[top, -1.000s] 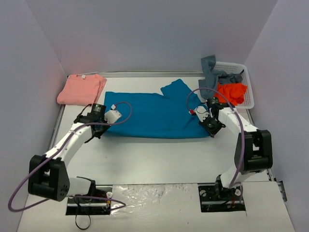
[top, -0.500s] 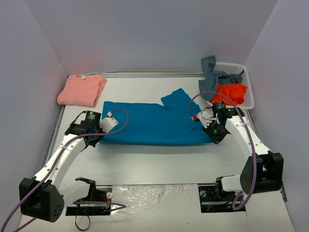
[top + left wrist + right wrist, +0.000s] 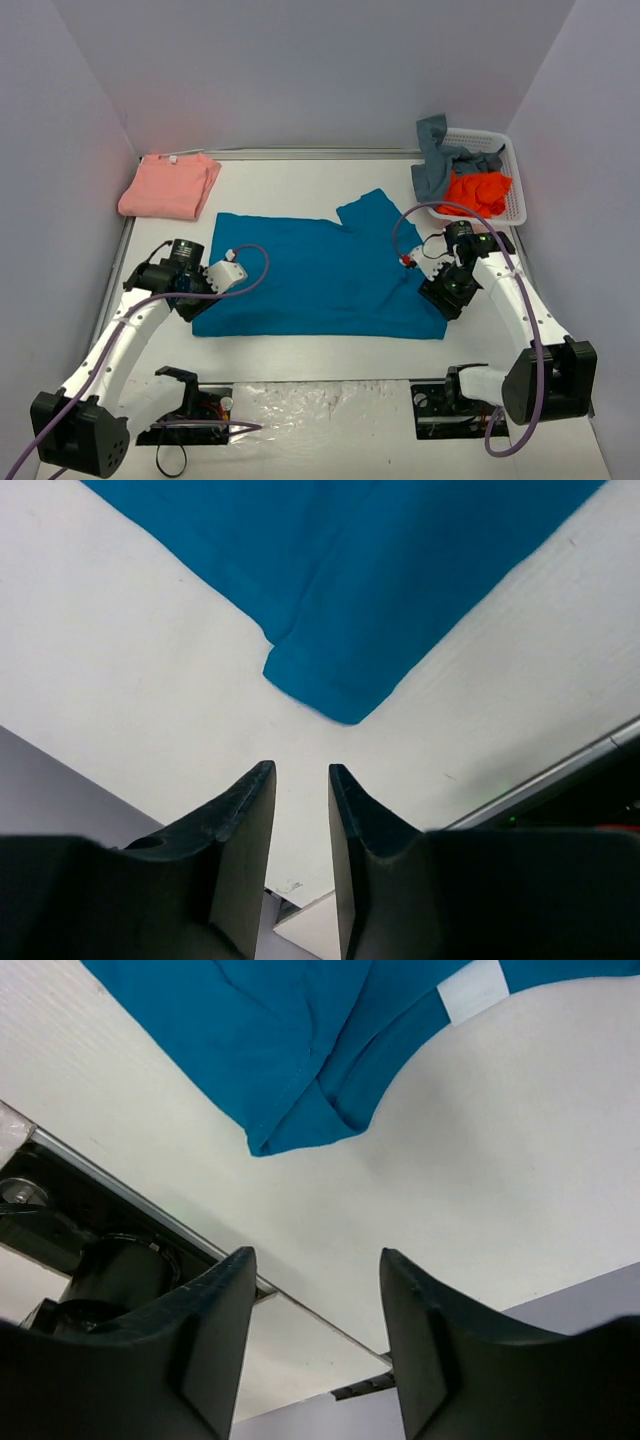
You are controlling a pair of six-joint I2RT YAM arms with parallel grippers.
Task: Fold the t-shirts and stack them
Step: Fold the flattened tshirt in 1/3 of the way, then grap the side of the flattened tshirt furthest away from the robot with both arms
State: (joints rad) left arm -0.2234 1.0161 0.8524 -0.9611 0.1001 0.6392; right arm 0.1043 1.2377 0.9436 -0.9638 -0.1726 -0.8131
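The left claw (image 3: 300, 776) stands slightly spread, nothing between its fingers. Just ahead of its tips lies one hem corner of the teal-blue soft cloth t-shirt (image 3: 330, 670), flat on the white bench (image 3: 120, 680). The right claw (image 3: 315, 1260) is spread wider and is equally empty. Just beyond its tips sits the shirt's other near corner, with a small white sewn label (image 3: 472, 988) farther out along the edge. Seen from above, the shirt stretches flat between the two claws.

The cloth looks light and limp, so it will likely sag and wrinkle if lifted by one point. The seamed hem corners look like the firmest bite, both taken together.

Well beyond the left claw, at the far edge, rests a folded salmon-pink shirt (image 3: 170, 187). Beyond the right claw stands a white plastic lattice basket (image 3: 517, 196), holding a crumpled bright orange shirt (image 3: 480, 190) and a grey-blue shirt (image 3: 433, 160) draped over its rim.
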